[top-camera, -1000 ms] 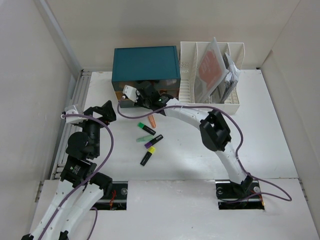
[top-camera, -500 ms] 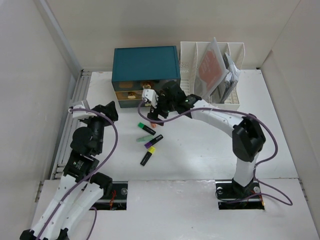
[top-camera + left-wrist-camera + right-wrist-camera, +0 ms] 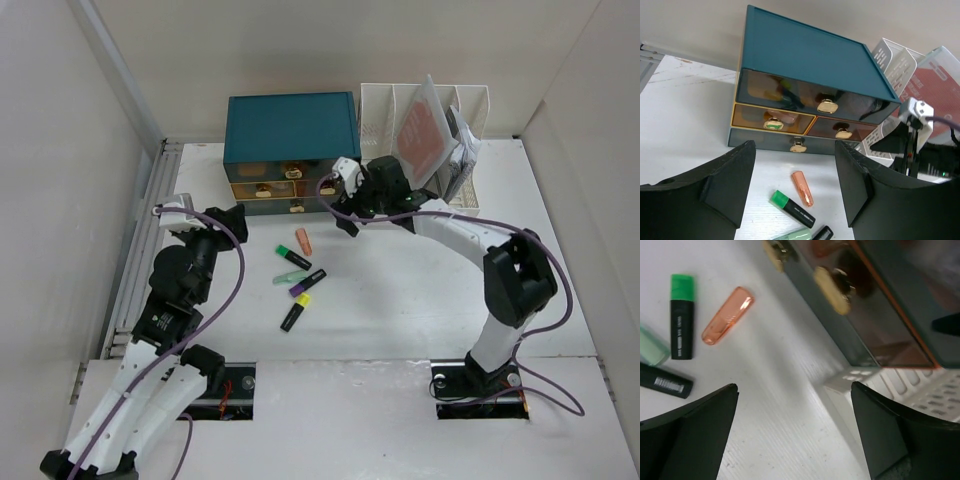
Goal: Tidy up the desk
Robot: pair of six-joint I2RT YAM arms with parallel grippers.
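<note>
Your right gripper [image 3: 794, 390] is swinging rightward off the teal drawer box [image 3: 290, 128] front, jaws gaping and empty; your left gripper [image 3: 794, 150] is hovering half-parted, gripping nothing, with the desk [image 3: 400, 300] lying beneath both arms.

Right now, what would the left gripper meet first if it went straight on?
Probably the back wall, above the teal drawer box. The left gripper points roughly level, so not the desk first. Depth is unclear.

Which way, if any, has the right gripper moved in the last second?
Yes: the right gripper moved rightward along the teal drawer box, towards the file rack.
</note>
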